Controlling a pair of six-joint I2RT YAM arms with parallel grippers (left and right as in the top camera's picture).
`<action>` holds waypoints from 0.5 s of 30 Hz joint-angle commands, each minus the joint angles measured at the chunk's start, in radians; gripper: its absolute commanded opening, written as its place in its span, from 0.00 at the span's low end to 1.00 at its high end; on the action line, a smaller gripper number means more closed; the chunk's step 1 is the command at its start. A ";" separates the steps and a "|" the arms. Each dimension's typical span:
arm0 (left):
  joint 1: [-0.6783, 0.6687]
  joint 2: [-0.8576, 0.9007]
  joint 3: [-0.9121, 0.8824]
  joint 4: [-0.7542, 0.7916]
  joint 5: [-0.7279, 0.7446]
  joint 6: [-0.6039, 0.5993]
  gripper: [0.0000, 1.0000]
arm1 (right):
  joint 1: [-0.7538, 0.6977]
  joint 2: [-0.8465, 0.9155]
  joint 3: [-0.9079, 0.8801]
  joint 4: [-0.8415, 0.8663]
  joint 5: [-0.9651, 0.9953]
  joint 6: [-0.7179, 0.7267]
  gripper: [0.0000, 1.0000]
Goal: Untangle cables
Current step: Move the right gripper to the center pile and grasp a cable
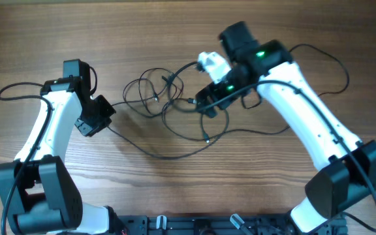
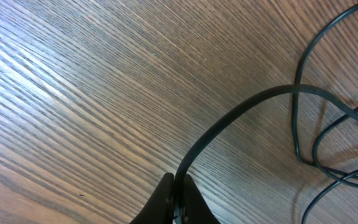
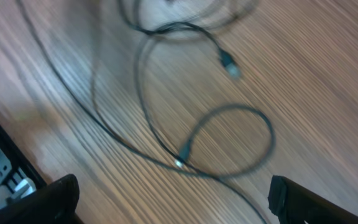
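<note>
The thin black cables (image 1: 155,91) lie in tangled loops on the wood table between the arms, with small dark connectors among the loops. My left gripper (image 1: 104,121) is shut on one cable strand; in the left wrist view the jaws (image 2: 179,198) pinch the cable (image 2: 229,121), which runs up and right to more loops (image 2: 319,155). My right gripper (image 1: 209,103) hovers over the right side of the tangle. Its fingers (image 3: 176,202) are wide open and empty above a cable loop (image 3: 263,124) and two small plug ends (image 3: 230,64) (image 3: 183,157).
Thicker black wires (image 1: 331,62) run from the arms across the far right, and another wire (image 1: 15,90) runs at the far left. A long cable strand (image 1: 175,153) trails toward the front. The arm bases and a black rail (image 1: 201,225) sit along the table's front edge.
</note>
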 commanded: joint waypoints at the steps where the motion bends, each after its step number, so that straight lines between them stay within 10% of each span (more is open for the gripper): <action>1: -0.004 0.006 0.002 0.000 -0.029 -0.010 0.06 | 0.078 0.061 -0.014 0.027 0.055 -0.027 0.99; 15: -0.002 0.006 0.002 0.011 -0.047 -0.010 0.08 | 0.232 0.277 -0.014 0.055 0.116 -0.016 0.91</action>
